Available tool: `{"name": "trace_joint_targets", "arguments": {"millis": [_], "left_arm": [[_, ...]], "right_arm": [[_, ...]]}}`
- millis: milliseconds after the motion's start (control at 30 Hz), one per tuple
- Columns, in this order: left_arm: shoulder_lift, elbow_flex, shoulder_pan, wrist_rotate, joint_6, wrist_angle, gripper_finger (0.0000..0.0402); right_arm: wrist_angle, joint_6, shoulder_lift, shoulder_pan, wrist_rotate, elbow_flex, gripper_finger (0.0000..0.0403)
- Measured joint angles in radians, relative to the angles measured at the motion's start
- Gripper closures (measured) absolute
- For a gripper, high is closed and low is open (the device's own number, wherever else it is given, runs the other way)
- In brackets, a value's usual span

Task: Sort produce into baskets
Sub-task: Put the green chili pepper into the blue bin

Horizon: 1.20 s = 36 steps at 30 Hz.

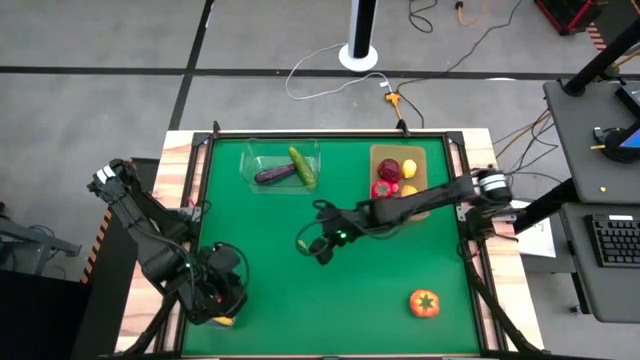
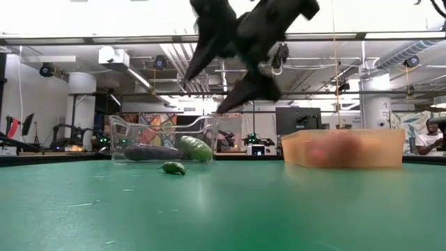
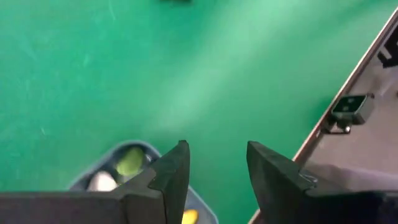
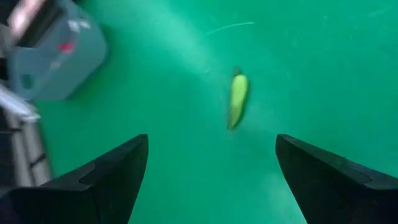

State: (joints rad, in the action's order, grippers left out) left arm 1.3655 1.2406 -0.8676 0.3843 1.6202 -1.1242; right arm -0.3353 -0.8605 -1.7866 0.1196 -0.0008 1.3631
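One chilli (image 4: 238, 99) beyond spread jaws.

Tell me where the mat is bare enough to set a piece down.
Open green mat lies between the left gripper and the tomato. The far edge is crowded: clear tub and tan plastic bin. The right gripper hangs mid-table over a green chilli.

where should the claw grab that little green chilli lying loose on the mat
Probably across the middle of the green chilli, coming straight down from above. It lies flat and slim on the mat, with the open right claw already above it, so the fingers can straddle its narrow width.
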Motion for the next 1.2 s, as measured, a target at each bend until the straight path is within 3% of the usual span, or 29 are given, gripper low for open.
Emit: {"name": "trace_joint_targets", "arguments": {"millis": [333,600,900,1067,1200], "left_arm": [[0.000,-0.005,0.021,0.128,-0.016,0.000,0.0263],[0.000,-0.010,0.025,0.142,-0.019,-0.002,0.0263],[0.000,-0.016,0.029,0.241,-0.020,-0.023,0.0263],[0.000,-0.020,0.033,0.295,-0.069,-0.023,0.0263],[0.000,-0.028,0.035,0.364,-0.130,-0.021,0.0263]], "right_arm": [[0.001,0.193,-0.277,-0.004,0.046,0.190,0.0080],[-0.094,0.226,-0.401,-0.003,0.103,0.290,0.0157],[-0.123,0.250,-0.406,-0.003,0.182,0.288,0.0294],[-0.140,0.279,-0.382,-0.008,0.172,0.284,0.0373],[-0.156,0.284,-0.319,-0.008,0.120,0.279,0.0381]]}}
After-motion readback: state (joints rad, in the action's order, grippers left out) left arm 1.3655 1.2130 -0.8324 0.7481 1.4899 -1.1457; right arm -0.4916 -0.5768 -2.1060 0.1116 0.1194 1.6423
